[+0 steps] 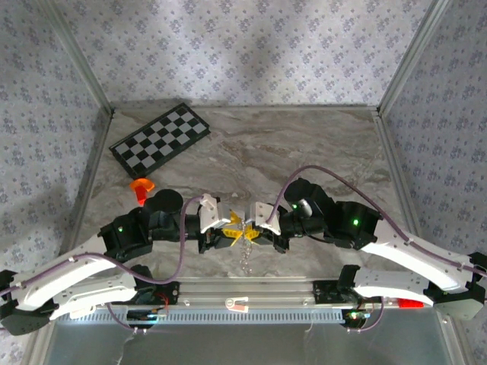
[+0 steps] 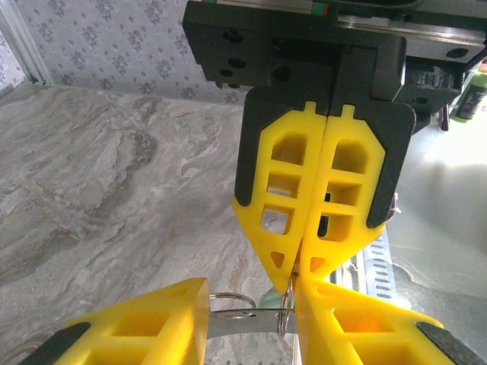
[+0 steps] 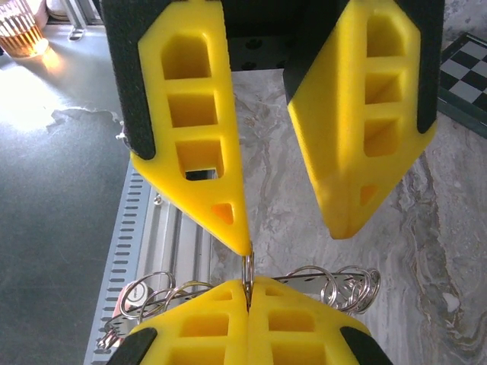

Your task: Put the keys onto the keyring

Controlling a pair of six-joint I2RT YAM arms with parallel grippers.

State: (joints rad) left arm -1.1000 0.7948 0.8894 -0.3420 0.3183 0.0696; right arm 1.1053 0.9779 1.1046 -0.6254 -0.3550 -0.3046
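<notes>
2 grippers are met at near centre: right gripper is clenched on the keyring; left gripper is held parted, 1 fingertip seemingly touching it.

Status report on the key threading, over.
Right gripper shut on keyring. Left gripper jaws apart beside it, grip unclear. Mint key glimpsed by keyring. Nothing in the way.
</notes>
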